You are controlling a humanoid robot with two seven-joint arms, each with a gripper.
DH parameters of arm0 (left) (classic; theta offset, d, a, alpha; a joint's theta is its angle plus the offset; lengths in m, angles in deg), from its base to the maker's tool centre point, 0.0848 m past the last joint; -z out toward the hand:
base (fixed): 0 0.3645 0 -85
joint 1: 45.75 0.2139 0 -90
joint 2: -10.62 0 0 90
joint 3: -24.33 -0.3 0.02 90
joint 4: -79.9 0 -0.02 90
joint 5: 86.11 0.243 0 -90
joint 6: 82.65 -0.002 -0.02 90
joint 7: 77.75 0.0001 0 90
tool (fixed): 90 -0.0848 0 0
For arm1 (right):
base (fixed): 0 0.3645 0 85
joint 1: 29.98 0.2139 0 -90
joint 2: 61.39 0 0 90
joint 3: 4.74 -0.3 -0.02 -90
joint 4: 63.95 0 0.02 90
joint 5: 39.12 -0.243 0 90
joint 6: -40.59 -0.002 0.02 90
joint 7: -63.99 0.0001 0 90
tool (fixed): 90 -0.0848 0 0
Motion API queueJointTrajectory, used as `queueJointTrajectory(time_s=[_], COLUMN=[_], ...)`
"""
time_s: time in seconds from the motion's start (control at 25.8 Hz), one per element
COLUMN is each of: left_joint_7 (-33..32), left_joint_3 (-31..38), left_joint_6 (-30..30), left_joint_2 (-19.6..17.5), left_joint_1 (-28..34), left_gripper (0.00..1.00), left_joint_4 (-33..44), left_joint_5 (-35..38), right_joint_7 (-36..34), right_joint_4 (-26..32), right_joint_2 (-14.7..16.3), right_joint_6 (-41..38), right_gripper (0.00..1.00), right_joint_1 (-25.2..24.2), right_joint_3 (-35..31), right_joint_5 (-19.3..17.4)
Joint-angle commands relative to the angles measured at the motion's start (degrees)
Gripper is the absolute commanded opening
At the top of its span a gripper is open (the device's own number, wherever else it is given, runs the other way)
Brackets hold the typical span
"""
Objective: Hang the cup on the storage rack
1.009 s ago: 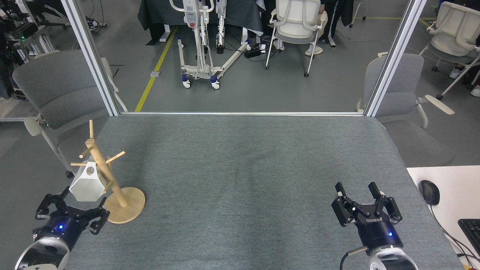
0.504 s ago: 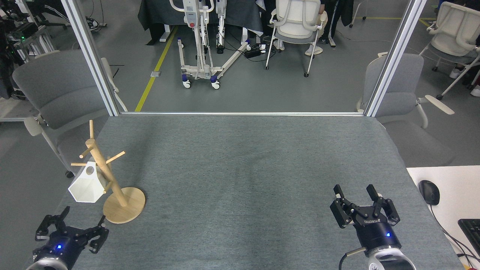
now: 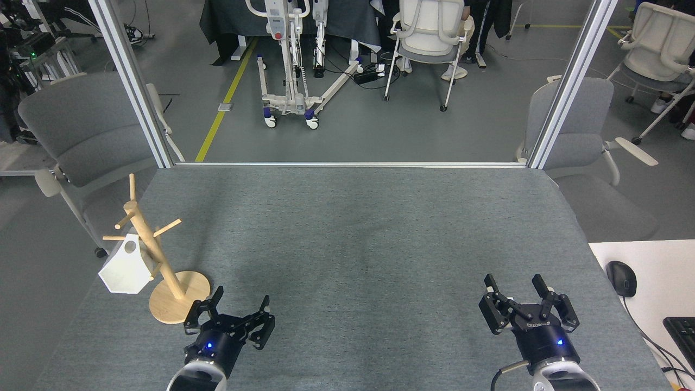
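Both fingers sets, left (image 3: 241, 304) and right (image 3: 516, 287), spread empty; cup (image 3: 126, 271) hangs on rack (image 3: 163, 266) near table's (image 3: 353, 228) left edge.

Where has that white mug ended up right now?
In the head view, the cup hangs from a peg on the left side of the storage rack, near the table's left edge, with neither gripper touching it.

Evenly lit from overhead; bright, diffuse, no glare. Soft, faint shadows only on the grey felt-covered counter (image 3: 353, 244). Sharp focus across the frame, no motion blur. Slight wide-angle splay of the upright aluminium frame posts (image 3: 570, 81) near the edges.
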Motion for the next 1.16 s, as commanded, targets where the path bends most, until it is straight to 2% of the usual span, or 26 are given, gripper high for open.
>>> queueJointTrajectory(time_s=[0.0,0.12,0.23,0.58,1.12], left_joint_7=[-0.7,-1.6,-2.4,-2.2,-2.3], left_joint_3=[-7.5,-12.6,-15.7,-15.6,-15.4], left_joint_6=[-8.2,-11.2,-15.3,-13.3,-13.3], left_joint_2=[0.6,0.7,0.6,0.3,0.3], left_joint_1=[-5.6,-8.5,-8.9,1.0,1.2], left_gripper=[0.98,0.98,0.99,0.99,0.99], left_joint_4=[-0.8,-0.7,0.8,10.3,10.1], left_joint_5=[-6.1,-8.0,-8.1,-8.1,-8.1], right_joint_7=[-0.1,-0.1,-0.1,0.9,0.5], right_joint_4=[-0.1,-0.1,-0.5,-0.5,-0.5], right_joint_2=[0.0,0.1,0.0,-0.3,-0.4], right_joint_6=[0.4,0.5,0.5,0.3,0.0], right_gripper=[0.99,0.99,0.99,0.99,0.99], right_joint_1=[0.6,2.1,2.5,1.7,0.9], right_joint_3=[0.0,0.0,0.1,0.3,0.1], right_joint_5=[0.0,0.0,0.0,0.1,0.1])
